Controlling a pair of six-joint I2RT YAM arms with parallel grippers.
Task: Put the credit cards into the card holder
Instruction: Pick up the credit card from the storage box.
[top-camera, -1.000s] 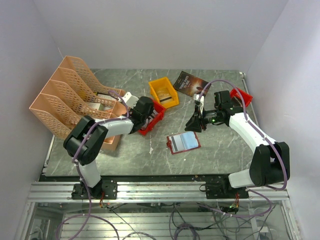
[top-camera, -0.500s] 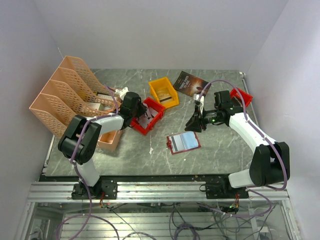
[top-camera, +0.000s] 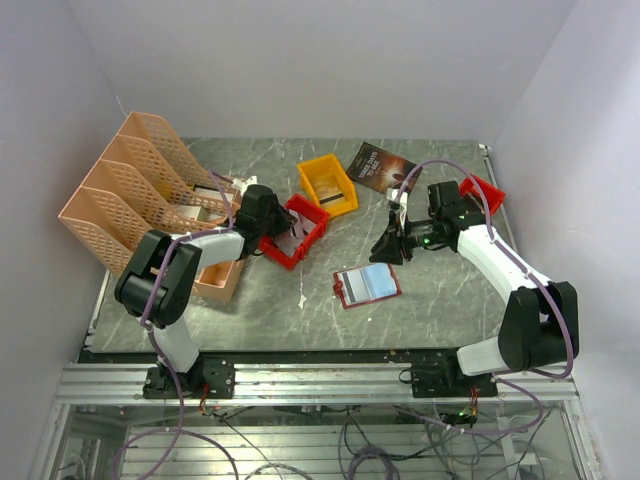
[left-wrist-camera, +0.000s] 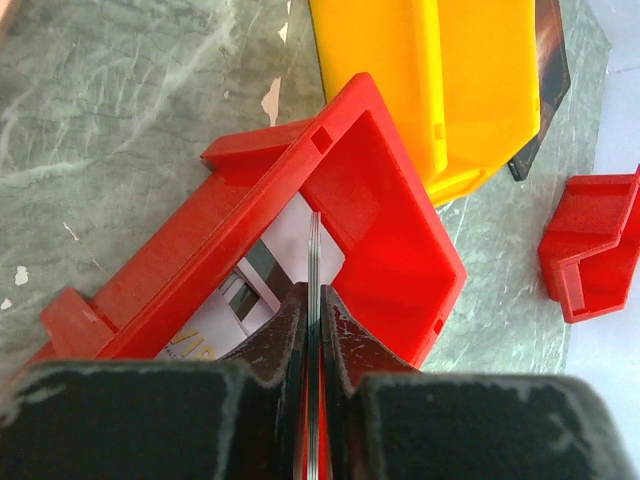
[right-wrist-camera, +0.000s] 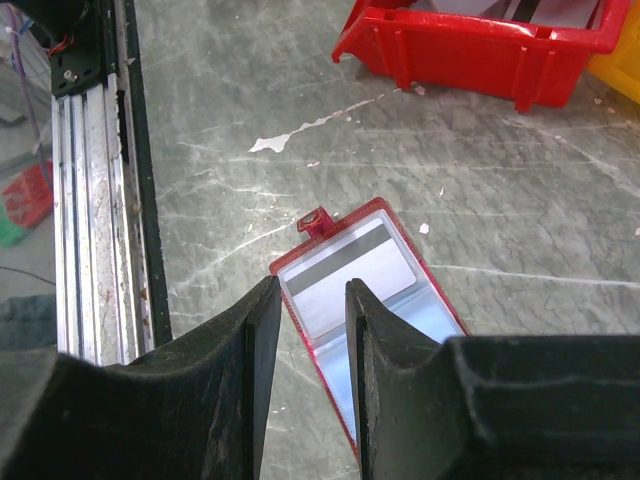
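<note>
1. The left gripper (left-wrist-camera: 315, 318) has its fingers clamped on a credit card (left-wrist-camera: 314, 250), held on edge over the red bin (left-wrist-camera: 390, 230). I cannot tell if it is one card or a thin stack. A second card (left-wrist-camera: 255, 300) lies flat inside the bin.
2. The card holder (top-camera: 367, 284) lies open, mid-table towards the near edge, well apart from the bin.
3. The right gripper (right-wrist-camera: 310, 290) is empty, fingers apart, hovering above the holder.
4. Advice: lift clear of the bin wall, level the card, and meet the pocket mouth squarely while the right gripper pins the holder.

Card holder (top-camera: 367, 285) mid-table, credit cards (left-wrist-camera: 290, 245) in bin (top-camera: 285, 252) behind-left, file rack (top-camera: 130, 190) far left.
</note>
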